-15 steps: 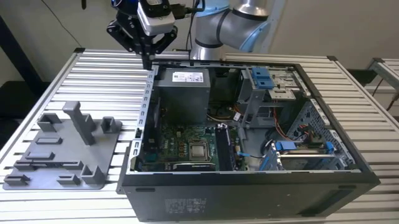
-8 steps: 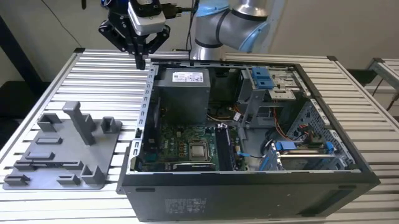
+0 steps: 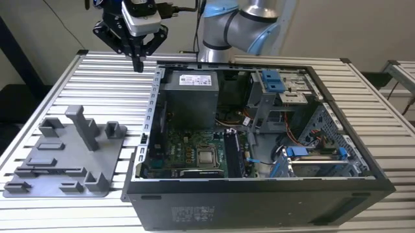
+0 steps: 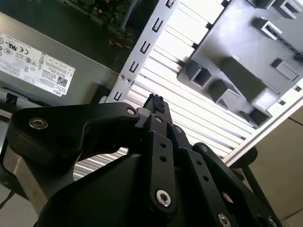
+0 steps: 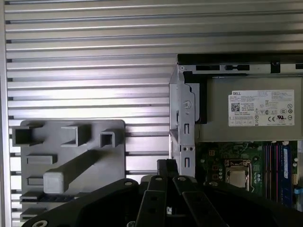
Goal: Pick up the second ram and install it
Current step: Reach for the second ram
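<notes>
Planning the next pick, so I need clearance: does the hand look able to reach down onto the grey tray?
Probably yes. The hand hangs above the table beside the computer case; the tray lies open on the table with nothing over it. Only its tall post would need avoiding.

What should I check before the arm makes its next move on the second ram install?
1. Hand holding the second ram: not ok. The hand is shut, with nothing visible between its fingers.
2. Hand clear of contact: ok. It hovers high near the computer case side wall, touching nothing.
3. Second ram located: ok. A thin dark stick lies between two holders on the grey tray.
4. Case open: ok. The motherboard and processor are exposed.
5. Free memory slot: cannot tell. The slots beside the processor are too dark to judge.
</notes>
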`<act>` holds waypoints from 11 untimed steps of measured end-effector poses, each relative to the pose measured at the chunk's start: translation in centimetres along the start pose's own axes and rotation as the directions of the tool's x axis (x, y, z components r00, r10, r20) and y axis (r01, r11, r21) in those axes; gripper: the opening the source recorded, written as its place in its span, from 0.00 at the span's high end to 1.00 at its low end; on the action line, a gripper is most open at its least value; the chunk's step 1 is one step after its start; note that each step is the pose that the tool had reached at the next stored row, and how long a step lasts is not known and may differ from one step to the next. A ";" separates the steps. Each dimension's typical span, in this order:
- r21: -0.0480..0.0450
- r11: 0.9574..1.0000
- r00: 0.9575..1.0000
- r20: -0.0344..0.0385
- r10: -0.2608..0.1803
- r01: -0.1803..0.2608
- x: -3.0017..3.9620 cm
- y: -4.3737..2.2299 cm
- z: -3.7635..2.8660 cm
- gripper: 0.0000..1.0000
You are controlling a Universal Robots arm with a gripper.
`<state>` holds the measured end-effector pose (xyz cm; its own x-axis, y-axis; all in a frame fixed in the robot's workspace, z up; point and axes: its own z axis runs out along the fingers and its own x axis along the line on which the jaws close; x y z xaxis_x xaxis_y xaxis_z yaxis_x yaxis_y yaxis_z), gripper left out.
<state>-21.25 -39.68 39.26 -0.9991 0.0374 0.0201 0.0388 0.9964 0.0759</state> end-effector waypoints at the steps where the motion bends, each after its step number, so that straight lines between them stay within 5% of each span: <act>1: 0.000 1.000 1.000 0.000 0.000 0.000 0.23 0.02 0.01 0.89; 11: 0.000 1.000 1.000 0.000 -0.003 0.003 2.55 0.14 0.06 0.89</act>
<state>-23.80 -39.44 39.25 -0.9992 0.0344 0.0201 0.0358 0.9965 0.0760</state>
